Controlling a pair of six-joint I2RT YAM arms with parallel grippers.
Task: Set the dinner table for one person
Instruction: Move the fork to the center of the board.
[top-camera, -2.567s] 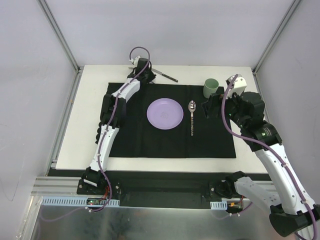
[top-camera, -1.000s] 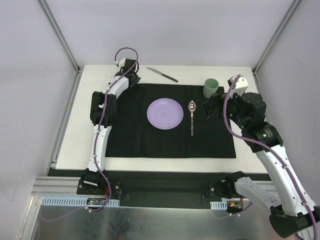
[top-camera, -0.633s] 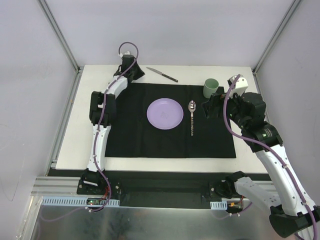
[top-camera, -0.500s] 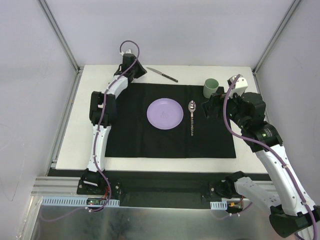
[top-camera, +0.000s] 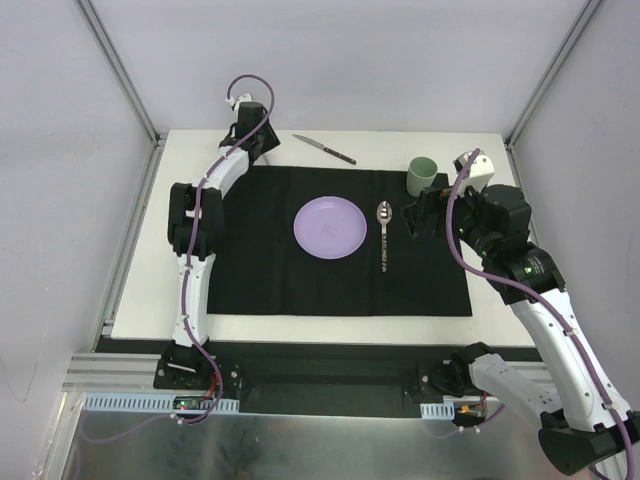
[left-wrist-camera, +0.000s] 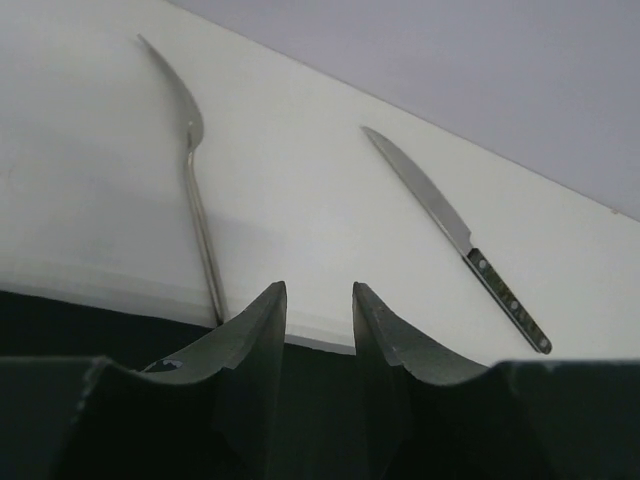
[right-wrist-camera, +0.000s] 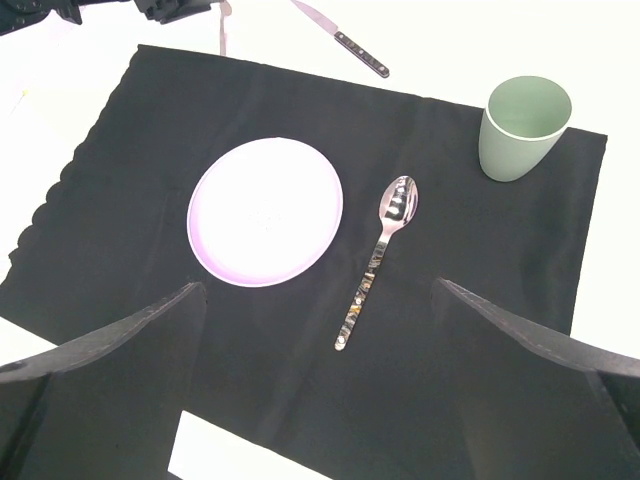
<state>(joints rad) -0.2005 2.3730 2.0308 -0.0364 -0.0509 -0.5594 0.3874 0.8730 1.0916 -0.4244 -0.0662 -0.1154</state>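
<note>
The dinner table (top-camera: 400, 145) is white, with a black mat (top-camera: 260, 270) on it. On the mat lie a purple plate (top-camera: 330, 227) and a spoon (top-camera: 384, 232), and a green cup (top-camera: 422, 176) stands at its far right corner. A knife (top-camera: 325, 149) and a fork (left-wrist-camera: 195, 200) lie on the bare white surface behind the mat. My left gripper (left-wrist-camera: 318, 290) hovers over the mat's far left edge, open a little with nothing between its fingers. The fork's handle ends just beside its left finger (left-wrist-camera: 255, 330). My right gripper (right-wrist-camera: 318, 288) stands wide open above the mat, empty.
Grey frame rails (top-camera: 130, 250) edge the tabletop and white walls close it in on three sides. The left arm (top-camera: 190, 230) stretches along the mat's left side. The right arm (top-camera: 500, 240) hangs over the mat's right edge, close to the cup.
My left gripper has swung back left from near the knife to the mat's far left corner, and its jaws have parted from shut. The right arm has not moved.
</note>
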